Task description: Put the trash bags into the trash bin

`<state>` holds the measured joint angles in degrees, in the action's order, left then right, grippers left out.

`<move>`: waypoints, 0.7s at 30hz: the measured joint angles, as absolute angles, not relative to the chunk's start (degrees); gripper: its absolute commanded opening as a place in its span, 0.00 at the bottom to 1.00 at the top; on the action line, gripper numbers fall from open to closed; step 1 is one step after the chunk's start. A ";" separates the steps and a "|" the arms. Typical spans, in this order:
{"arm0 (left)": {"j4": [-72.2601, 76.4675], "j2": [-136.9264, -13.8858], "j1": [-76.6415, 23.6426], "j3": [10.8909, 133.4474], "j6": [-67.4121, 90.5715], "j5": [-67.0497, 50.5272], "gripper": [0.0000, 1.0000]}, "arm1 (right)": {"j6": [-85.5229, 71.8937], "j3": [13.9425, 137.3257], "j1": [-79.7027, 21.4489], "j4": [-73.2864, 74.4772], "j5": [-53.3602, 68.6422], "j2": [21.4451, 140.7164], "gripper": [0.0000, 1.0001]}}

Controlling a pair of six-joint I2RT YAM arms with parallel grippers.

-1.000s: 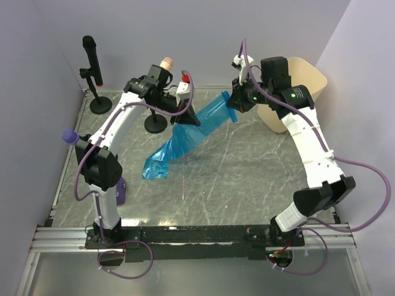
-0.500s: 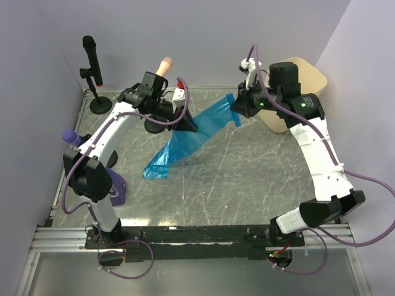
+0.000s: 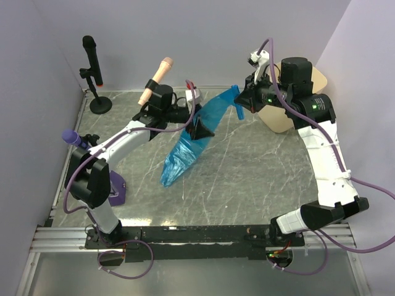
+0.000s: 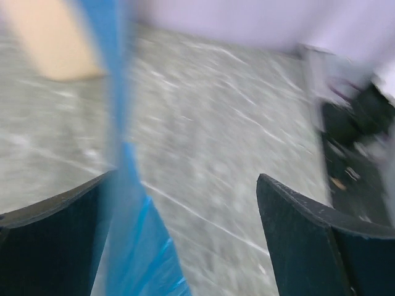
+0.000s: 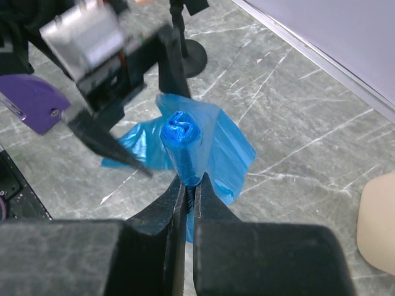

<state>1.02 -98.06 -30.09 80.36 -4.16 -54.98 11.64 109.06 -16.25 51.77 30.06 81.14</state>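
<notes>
A blue trash bag [image 3: 185, 151] hangs stretched from my right gripper [image 3: 242, 98], which is shut on its bunched upper end [image 5: 182, 140]. Its lower end rests on the table. My left gripper [image 3: 200, 131] is open beside the middle of the bag; in the blurred left wrist view the blue film [image 4: 126, 222] runs along the inner side of the left finger [image 4: 49, 246], and the right finger [image 4: 308, 240] stands well apart. The cream-beige trash bin [image 3: 278, 118] stands behind the right arm at the back right, also at the right wrist view's edge [image 5: 378, 222].
A black microphone on a stand [image 3: 94, 68] stands at the back left. A pink-tipped microphone [image 3: 157, 77] and a purple-tipped one [image 3: 74, 137] stand near the left arm, with a purple base [image 3: 117, 191] by its foot. A wall bounds the table just right of the bin.
My left gripper has opened and let go of the bag while moving right. My right gripper has carried the bag's top up and right toward the bin; the bag's lower end swung right.
</notes>
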 measured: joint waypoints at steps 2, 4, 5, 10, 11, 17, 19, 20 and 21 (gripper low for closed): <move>4.82 -97.41 -29.78 80.12 -1.45 -50.39 0.97 | 11.97 109.21 -16.25 52.03 30.04 81.14 0.00; 8.43 -95.96 -29.30 79.11 0.25 -46.48 0.97 | 12.53 109.21 -16.25 52.45 29.95 81.14 0.00; 9.78 -94.96 -29.10 78.30 0.71 -45.43 0.97 | 12.73 109.19 -16.25 52.69 29.85 81.14 0.00; 17.23 -91.85 -28.64 76.25 1.93 -43.64 0.97 | 13.23 109.19 -16.25 53.28 29.89 80.93 0.00; 18.63 -92.01 -28.80 76.25 2.50 -43.66 0.97 | 13.32 109.19 -16.25 53.34 29.95 80.86 0.00; 25.91 -97.47 -29.87 78.85 5.85 -44.18 0.92 | 13.34 109.19 -16.25 53.91 30.15 80.77 0.00; 28.08 -99.94 -30.26 80.20 7.31 -44.34 0.82 | 13.34 109.21 -16.25 54.11 30.15 80.77 0.00; 28.88 -100.77 -30.39 80.55 8.03 -44.53 0.77 | 13.32 109.21 -16.25 54.11 30.15 80.77 0.00; 29.91 -101.71 -30.50 81.01 8.93 -45.04 0.71 | 13.32 109.21 -16.25 54.13 30.13 80.77 0.00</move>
<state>29.91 -101.71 -30.50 81.01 8.93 -45.04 13.32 109.21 -16.25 54.13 30.13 80.77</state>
